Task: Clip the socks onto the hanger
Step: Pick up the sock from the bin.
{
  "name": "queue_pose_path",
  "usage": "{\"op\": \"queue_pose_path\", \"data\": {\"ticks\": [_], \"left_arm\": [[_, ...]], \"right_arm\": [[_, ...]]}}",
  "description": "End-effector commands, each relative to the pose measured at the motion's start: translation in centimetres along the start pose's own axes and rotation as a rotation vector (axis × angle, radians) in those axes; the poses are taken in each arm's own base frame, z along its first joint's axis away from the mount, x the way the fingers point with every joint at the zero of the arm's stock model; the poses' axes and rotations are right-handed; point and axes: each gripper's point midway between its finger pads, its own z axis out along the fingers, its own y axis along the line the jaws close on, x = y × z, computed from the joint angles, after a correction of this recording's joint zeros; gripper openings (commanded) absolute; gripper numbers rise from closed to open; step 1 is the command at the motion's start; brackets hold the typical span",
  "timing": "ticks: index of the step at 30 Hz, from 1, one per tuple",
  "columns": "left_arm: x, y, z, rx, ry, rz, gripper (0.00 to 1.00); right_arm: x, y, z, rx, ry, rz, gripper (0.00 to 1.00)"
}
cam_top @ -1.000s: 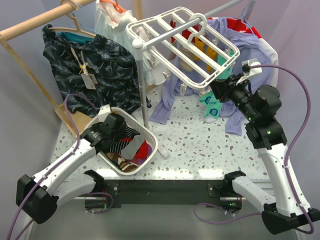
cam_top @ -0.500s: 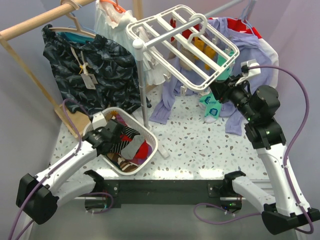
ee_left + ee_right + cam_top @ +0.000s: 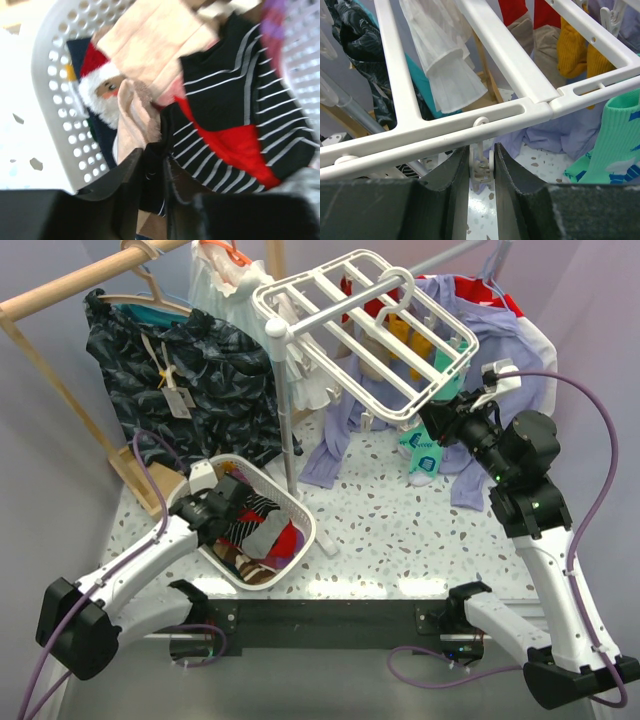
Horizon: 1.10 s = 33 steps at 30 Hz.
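Reading largest down: hanger (image 3: 365, 330) sits tilted, back centre. Basket (image 3: 305, 523) is front left, full of mixed laundry. Socks (image 3: 547, 47) look like the red-and-tan pair hanging under the hanger's far side, well apart from the left arm. Left gripper (image 3: 155, 162) is down in the basket beside the striped cloth (image 3: 240, 115), fingers nearly together with dark fabric in the gap; can't tell if it's gripping. Right gripper (image 3: 481, 152) is under the hanger's near bar, jaws clenched on a clip (image 3: 481, 172) hanging there.
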Motion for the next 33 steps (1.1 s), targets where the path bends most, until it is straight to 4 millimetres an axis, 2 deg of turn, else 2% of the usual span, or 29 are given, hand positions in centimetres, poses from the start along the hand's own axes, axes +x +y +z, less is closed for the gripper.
{"op": "queue_pose_path", "data": {"ticks": [1, 2, 4, 8, 11, 15, 23, 29, 33], "left_arm": [[-3.8, -2.5, -1.4, 0.101, -0.087, -0.016, 0.22], [-4.4, -3.4, -1.7, 0.130, -0.096, -0.023, 0.22], [-4.3, -4.5, -1.8, 0.173, -0.074, 0.005, 0.23], [-4.6, -6.8, -2.2, 0.260, -0.070, 0.033, 0.29], [-4.0, -7.0, -1.7, 0.256, -0.056, 0.056, 0.41], [-3.2, -6.9, -1.2, 0.264, -0.043, 0.067, 0.52], [-2.6, -6.5, -0.8, 0.262, -0.045, 0.069, 0.54], [-2.3, -8.5, -1.0, 0.340, -0.009, 0.132, 0.64], [-2.1, -9.4, -1.7, 0.367, 0.023, 0.168, 0.66]], "right_arm": [[0.5, 0.2, 0.0, -0.018, 0.014, 0.003, 0.06], [0.5, 0.3, -0.1, -0.020, 0.013, 0.005, 0.06], [0.4, 0.4, 0.0, -0.021, 0.012, 0.007, 0.06], [0.4, 0.3, 0.0, -0.018, 0.011, 0.010, 0.06], [0.4, 0.3, 0.0, -0.018, 0.011, 0.012, 0.06], [0.5, 0.2, -0.1, -0.015, 0.012, 0.012, 0.06], [0.7, 0.2, -0.1, -0.015, 0.018, 0.015, 0.06], [0.8, 0.1, -0.1, -0.010, 0.020, 0.013, 0.06], [0.8, 0.1, -0.2, -0.007, 0.019, 0.011, 0.06]]}}
